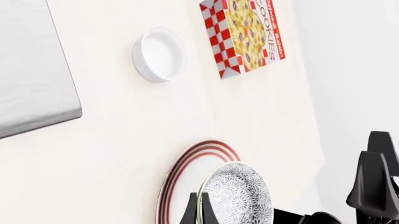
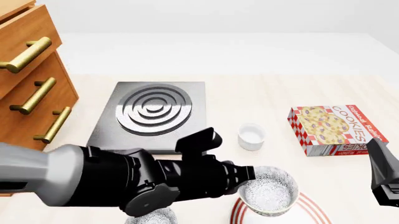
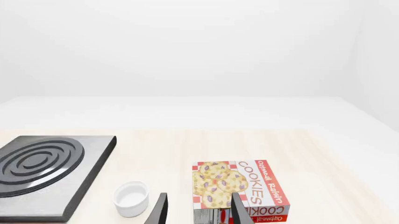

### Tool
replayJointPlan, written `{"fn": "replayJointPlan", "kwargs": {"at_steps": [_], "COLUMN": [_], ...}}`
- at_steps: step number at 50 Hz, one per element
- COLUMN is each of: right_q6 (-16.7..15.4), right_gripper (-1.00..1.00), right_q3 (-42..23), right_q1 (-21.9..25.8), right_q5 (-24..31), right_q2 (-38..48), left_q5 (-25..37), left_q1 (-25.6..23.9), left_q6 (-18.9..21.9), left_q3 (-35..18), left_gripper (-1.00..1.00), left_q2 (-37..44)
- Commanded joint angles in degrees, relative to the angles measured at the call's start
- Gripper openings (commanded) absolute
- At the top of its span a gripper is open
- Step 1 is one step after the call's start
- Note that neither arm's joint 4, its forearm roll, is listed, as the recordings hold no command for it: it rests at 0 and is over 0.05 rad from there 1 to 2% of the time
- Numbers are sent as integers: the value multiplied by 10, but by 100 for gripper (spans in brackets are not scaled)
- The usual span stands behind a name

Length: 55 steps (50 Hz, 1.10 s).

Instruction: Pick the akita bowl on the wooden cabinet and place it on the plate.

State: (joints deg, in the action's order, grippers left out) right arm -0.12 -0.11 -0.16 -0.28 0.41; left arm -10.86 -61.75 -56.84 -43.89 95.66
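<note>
Now my left gripper (image 2: 249,179) is closed on the rim of the akita bowl (image 2: 269,191), and the bowl hangs just over the plate (image 2: 311,207), directly below my fingers. I judge the next move is only straight down. My right gripper (image 3: 196,210) stands parted and empty, beside the cookie box (image 2: 333,128).

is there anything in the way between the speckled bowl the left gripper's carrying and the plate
Nothing visible. The akita bowl, its rim gripped by the left gripper, sits directly over the plate. The small white bowl and cookie box lie farther back.
</note>
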Motion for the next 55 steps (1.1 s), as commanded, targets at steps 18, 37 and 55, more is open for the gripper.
{"fn": "replayJointPlan", "kwargs": {"at_steps": [18,37,55], "right_q6": [0,0,0], "right_gripper": [100,100,100], "right_q3": [0,0,0], "right_q1": [0,0,0], "right_q5": [0,0,0], "right_q2": [0,0,0], "left_q5": [-26,-36,-41], "left_q1": [-4,-9,-12], "left_q6": [-11,-17,-20], "left_q3": [0,-6,-12], "left_gripper": [-100,-100,-100], "left_q2": [23,46,59]}}
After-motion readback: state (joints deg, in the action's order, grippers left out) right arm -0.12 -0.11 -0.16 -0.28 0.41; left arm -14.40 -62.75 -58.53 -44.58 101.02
